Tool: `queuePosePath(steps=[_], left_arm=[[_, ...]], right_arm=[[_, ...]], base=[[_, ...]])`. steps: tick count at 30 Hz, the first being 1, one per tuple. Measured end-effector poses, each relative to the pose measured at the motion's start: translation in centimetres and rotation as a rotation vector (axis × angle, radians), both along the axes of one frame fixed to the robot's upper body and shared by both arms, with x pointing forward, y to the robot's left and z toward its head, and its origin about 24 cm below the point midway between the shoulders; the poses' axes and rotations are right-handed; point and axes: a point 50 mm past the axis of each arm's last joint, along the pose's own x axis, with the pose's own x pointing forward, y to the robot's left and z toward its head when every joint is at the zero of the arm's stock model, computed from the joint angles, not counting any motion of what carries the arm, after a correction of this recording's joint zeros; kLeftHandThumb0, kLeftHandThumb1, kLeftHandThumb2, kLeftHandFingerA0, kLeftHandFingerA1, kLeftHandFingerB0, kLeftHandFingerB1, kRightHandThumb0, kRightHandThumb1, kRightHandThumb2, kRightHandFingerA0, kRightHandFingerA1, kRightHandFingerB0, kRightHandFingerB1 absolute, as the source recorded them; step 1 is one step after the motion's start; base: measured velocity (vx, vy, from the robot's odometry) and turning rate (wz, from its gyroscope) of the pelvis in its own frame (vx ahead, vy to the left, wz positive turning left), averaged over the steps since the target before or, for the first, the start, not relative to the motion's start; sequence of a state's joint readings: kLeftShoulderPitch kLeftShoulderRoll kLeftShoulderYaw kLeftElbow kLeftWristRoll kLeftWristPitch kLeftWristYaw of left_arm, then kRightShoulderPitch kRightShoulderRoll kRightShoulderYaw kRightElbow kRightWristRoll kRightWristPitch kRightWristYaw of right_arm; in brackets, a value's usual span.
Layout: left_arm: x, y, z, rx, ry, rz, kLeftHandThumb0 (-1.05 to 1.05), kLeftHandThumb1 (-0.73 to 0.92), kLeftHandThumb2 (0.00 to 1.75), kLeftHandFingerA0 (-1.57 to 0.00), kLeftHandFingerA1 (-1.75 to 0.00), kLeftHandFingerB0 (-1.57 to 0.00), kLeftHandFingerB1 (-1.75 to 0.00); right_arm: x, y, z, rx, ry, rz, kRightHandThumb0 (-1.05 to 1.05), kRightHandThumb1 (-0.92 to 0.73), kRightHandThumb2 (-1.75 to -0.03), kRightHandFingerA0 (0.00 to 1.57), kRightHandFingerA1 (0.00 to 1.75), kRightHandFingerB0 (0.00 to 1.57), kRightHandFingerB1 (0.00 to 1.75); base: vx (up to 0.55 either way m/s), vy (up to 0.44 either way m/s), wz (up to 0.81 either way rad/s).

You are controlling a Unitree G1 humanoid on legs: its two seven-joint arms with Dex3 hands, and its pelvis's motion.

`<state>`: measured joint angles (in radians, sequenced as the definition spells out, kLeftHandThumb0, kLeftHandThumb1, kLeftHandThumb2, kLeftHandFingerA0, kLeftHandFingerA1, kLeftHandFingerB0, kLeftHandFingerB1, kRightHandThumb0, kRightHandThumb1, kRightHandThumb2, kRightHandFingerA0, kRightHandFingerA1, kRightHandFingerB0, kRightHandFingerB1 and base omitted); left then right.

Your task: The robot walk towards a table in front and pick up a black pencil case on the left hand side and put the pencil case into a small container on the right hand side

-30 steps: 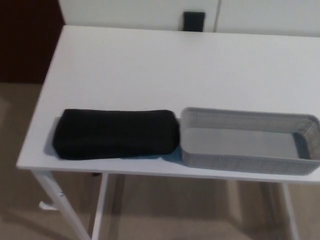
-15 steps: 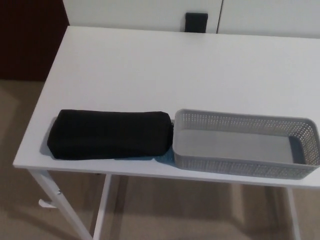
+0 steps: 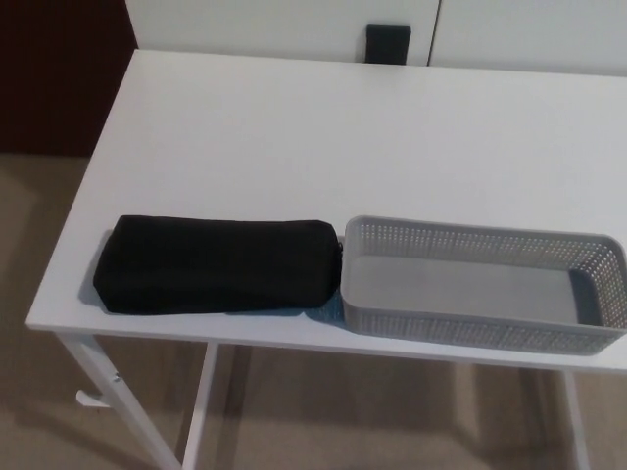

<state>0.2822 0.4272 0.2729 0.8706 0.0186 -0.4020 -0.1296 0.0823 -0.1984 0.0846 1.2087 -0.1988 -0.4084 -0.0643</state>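
A long black pencil case (image 3: 217, 265) lies flat near the front edge of the white table (image 3: 333, 137), on its left side. Its right end touches the left wall of a grey perforated container (image 3: 480, 328), which stands at the front right and holds nothing. Neither of my hands shows in the head view.
The table's front edge runs just below both objects, with white legs (image 3: 108, 392) and beige floor under it. A dark brown panel (image 3: 59, 78) stands at the far left. A black wall socket (image 3: 387, 43) sits behind the table on the white wall.
The whole picture has shifted slightly and sharpened, so the camera has moved. The pencil case and container stay where they were on the table.
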Motion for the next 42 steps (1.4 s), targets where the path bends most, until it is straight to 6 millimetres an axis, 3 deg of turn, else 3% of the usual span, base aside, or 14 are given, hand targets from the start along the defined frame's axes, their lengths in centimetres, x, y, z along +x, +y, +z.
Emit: queuePosePath(steps=[1, 3, 4, 5, 10, 11, 13, 15, 16, 21, 25, 29, 33, 42], left_arm=[[0.7, 0.8, 1.2, 0.037, -0.047, 0.007, -0.52, 0.34, 0.75, 0.00, -0.27, -0.03, -0.25], [2.2, 1.7, 3.5, 0.095, -0.144, 0.001, -0.41, 0.32, 0.75, 0.00, -0.31, 0.00, -0.30], [2.8, 1.8, 4.3, 0.109, -0.180, -0.007, -0.40, 0.45, 0.66, -0.04, -0.24, -0.03, -0.23], [3.7, 1.8, 5.4, 0.125, -0.231, -0.023, -0.32, 0.46, 0.54, -0.03, -0.28, -0.05, -0.25], [7.2, 0.7, 9.4, 0.163, -0.430, -0.107, -0.44, 0.42, 0.54, -0.06, -0.28, -0.03, -0.23], [8.1, 0.2, 10.5, 0.171, -0.481, -0.137, -0.51, 0.32, 0.69, -0.04, -0.24, -0.04, -0.15], [9.6, -0.7, 12.2, 0.182, -0.557, -0.185, -0.46, 0.39, 0.61, -0.08, -0.24, -0.09, -0.20], [10.7, -1.6, 13.6, 0.189, -0.617, -0.228, -0.46, 0.43, 0.53, -0.03, -0.25, -0.03, -0.24], [11.4, -2.2, 14.6, 0.193, -0.657, -0.257, -0.52, 0.34, 0.73, -0.03, -0.19, -0.06, -0.21], [14.5, -6.0, 18.4, 0.192, -0.800, -0.429, -0.50, 0.34, 0.70, -0.01, -0.19, -0.05, -0.21], [17.5, -12.4, 21.4, 0.172, -0.873, -0.711, -0.54, 0.35, 0.73, 0.00, -0.19, -0.01, -0.16], [19.4, -17.4, 22.1, 0.166, -0.841, -0.924, -0.58, 0.35, 0.75, 0.00, -0.16, 0.00, -0.14], [21.1, -20.7, 21.4, 0.191, -0.735, -1.059, -0.59, 0.36, 0.76, 0.00, -0.09, 0.00, -0.11], [24.0, -23.2, 18.9, 0.320, -0.437, -1.151, -0.66, 0.39, 0.81, 0.00, 0.00, 0.00, -0.03]], right_arm=[[0.1, 0.0, 0.0, 0.000, -0.001, -0.001, -0.31, -0.66, -0.59, 0.62, 0.60, 0.36, 0.42], [0.2, 0.0, 0.1, 0.001, -0.006, -0.001, -0.32, -0.65, -0.59, 0.61, 0.60, 0.37, 0.43], [0.3, 0.0, 0.1, 0.001, -0.008, 0.000, -0.31, -0.65, -0.59, 0.62, 0.59, 0.37, 0.42], [0.4, 0.0, 0.1, 0.001, -0.009, 0.000, -0.31, -0.65, -0.59, 0.61, 0.59, 0.37, 0.42], [0.6, 0.0, 0.1, 0.002, -0.014, 0.002, -0.28, -0.65, -0.59, 0.61, 0.59, 0.36, 0.42], [0.6, 0.0, 0.1, 0.002, -0.015, 0.002, -0.30, -0.65, -0.59, 0.61, 0.59, 0.36, 0.42], [0.7, 0.0, 0.1, 0.002, -0.016, 0.002, -0.32, -0.66, -0.59, 0.60, 0.61, 0.35, 0.43], [0.7, 0.0, 0.2, 0.002, -0.017, 0.003, -0.31, -0.66, -0.59, 0.56, 0.58, 0.35, 0.43], [0.7, 0.0, 0.2, 0.002, -0.017, 0.003, -0.30, -0.66, -0.59, 0.53, 0.56, 0.35, 0.42], [0.8, 0.0, 0.2, 0.003, -0.019, 0.002, -0.31, -0.67, -0.59, 0.59, 0.58, 0.35, 0.42], [0.9, 0.0, 0.2, 0.003, -0.025, -0.002, -0.31, -0.67, -0.59, 0.59, 0.59, 0.35, 0.42], [1.0, -0.1, 0.3, 0.003, -0.029, -0.011, -0.29, -0.67, -0.60, 0.56, 0.55, 0.33, 0.40], [1.3, -0.2, 0.4, 0.003, -0.038, -0.016, -0.29, -0.67, -0.59, 0.56, 0.55, 0.33, 0.40], [2.1, -0.3, 0.6, 0.009, -0.057, -0.025, -0.29, -0.66, -0.59, 0.57, 0.54, 0.34, 0.39]], base=[[0.00, 0.000, 0.00], [0.00, 0.000, 0.00], [0.00, 0.000, 0.00], [0.00, 0.000, 0.00], [0.00, 0.000, 0.00], [0.00, 0.000, 0.00], [0.00, 0.000, 0.00], [0.00, 0.000, 0.00], [0.00, 0.000, 0.00], [0.00, 0.000, 0.00], [0.00, 0.000, 0.00], [0.00, 0.000, 0.00], [0.00, 0.000, 0.00], [0.00, 0.000, 0.00]])
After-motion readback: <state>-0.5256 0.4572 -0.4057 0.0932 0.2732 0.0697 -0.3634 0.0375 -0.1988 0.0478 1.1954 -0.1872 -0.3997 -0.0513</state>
